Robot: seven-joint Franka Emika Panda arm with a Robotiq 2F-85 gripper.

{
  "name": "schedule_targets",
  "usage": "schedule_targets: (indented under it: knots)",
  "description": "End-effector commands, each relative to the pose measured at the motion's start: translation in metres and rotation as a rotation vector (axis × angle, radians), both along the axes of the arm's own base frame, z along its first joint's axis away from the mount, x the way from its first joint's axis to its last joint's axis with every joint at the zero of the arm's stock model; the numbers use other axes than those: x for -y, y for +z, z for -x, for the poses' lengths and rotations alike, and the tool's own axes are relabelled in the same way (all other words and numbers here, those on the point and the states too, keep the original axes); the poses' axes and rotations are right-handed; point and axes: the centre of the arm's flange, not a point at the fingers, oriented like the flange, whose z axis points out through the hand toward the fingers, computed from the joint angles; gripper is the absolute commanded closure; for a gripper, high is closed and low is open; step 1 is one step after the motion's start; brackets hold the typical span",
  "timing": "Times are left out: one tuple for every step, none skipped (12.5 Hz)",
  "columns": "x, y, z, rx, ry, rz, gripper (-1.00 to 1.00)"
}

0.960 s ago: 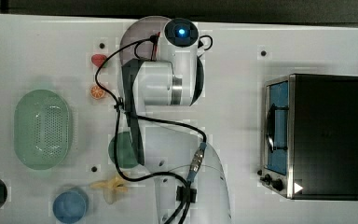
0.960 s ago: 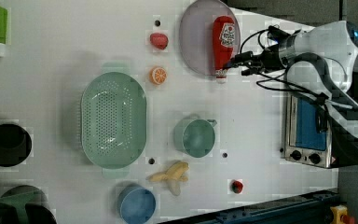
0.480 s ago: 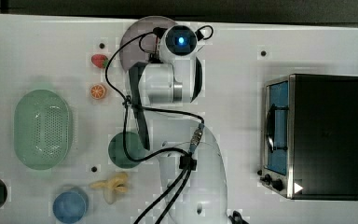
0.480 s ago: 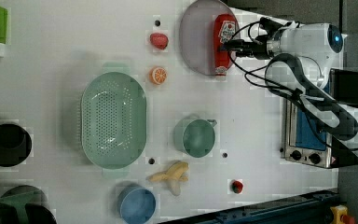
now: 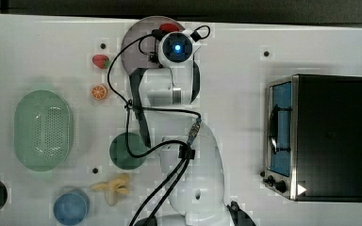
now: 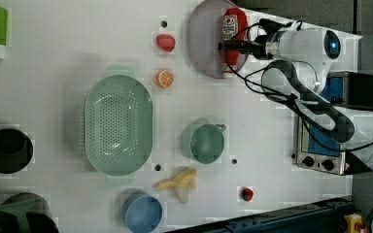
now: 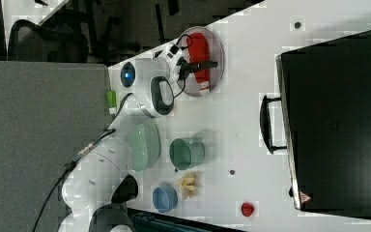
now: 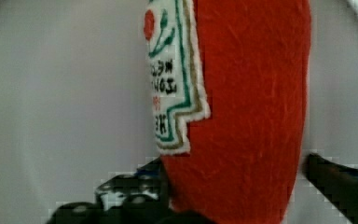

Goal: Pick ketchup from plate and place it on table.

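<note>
The ketchup (image 6: 234, 36) is lying flat on the plate (image 6: 203, 43), and our gripper (image 6: 230, 46) is straddling it with fingers (image 8: 121, 198) spread wide, one on each side, nothing pinched. We are judging it best to close squarely across the body before lifting. Compared with a second ago, we are sitting lower, over the plate rather than beside it.

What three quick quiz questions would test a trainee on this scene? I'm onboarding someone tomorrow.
1. True or false: the ketchup lies on the plate.
2. In the left view, which fruit lies nearer the plate: A) strawberry B) banana?
3. Fill in: the tool's fingers stand ____ on either side of the ketchup.

Key: 1 true; 2 A; 3 open.
</note>
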Motion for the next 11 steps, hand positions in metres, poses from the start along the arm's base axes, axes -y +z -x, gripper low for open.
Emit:
schedule_targets:
  knots:
    - [-0.008,0.018,-0.008,0.032,0.050,0.002,-0.42]
    - [-0.007,0.020,-0.009,0.036,0.049,0.002,-0.24]
    - [-0.008,0.023,-0.011,0.041,0.049,0.002,-0.24]
    - [-0.010,0.028,-0.014,0.052,0.051,-0.001,-0.24]
    - [-0.010,0.035,-0.017,0.065,0.049,-0.002,-0.24]
    - [-0.010,0.046,-0.022,0.083,0.040,-0.003,-0.24]
    - [-0.010,0.060,-0.028,0.102,0.023,-0.007,-0.24]
    - [-0.009,0.079,-0.034,0.119,-0.004,-0.010,-0.24]
    - [-0.006,0.100,-0.039,0.122,-0.038,-0.012,-0.24]
    - [-0.002,0.122,-0.041,0.106,-0.059,-0.008,-0.24]
    - [0.002,0.143,-0.041,0.079,-0.069,-0.004,-0.24]
